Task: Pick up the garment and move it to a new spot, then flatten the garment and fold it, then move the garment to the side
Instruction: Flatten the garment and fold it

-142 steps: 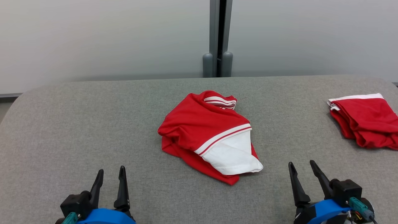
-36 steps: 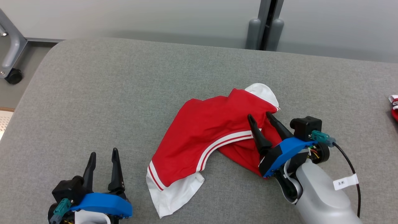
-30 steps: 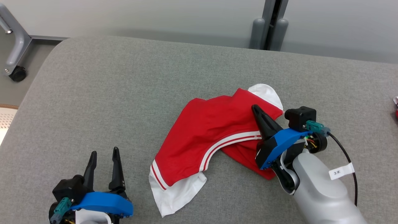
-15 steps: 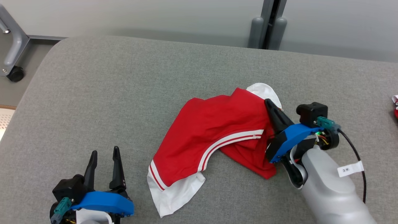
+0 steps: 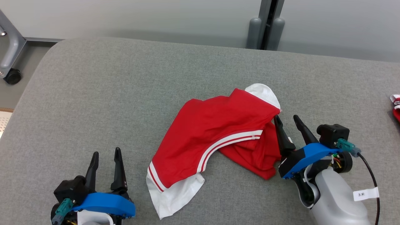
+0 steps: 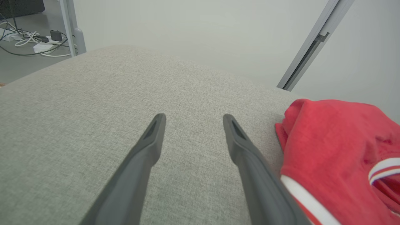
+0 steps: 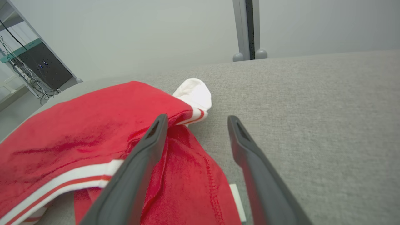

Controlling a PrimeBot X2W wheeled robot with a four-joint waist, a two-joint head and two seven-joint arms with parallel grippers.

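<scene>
Left hand [image 5: 106, 151] at 8 o'clock of garment, fingers spread wide, empty, apart from the cloth. Red-and-white garment [image 5: 212, 131] crumpled mid grey surface [image 5: 125, 93]. Right hand [image 5: 285, 116] at garment's 3 o'clock edge, fingers wide, gripping nothing, its left finger against red fabric. Second red cloth [image 5: 397, 115] far out at 3 o'clock.

Right tool [image 5: 285, 117]: black fingers [image 5: 283, 137], blue mount [image 5: 307, 153], grey forearm [image 5: 337, 195].
</scene>
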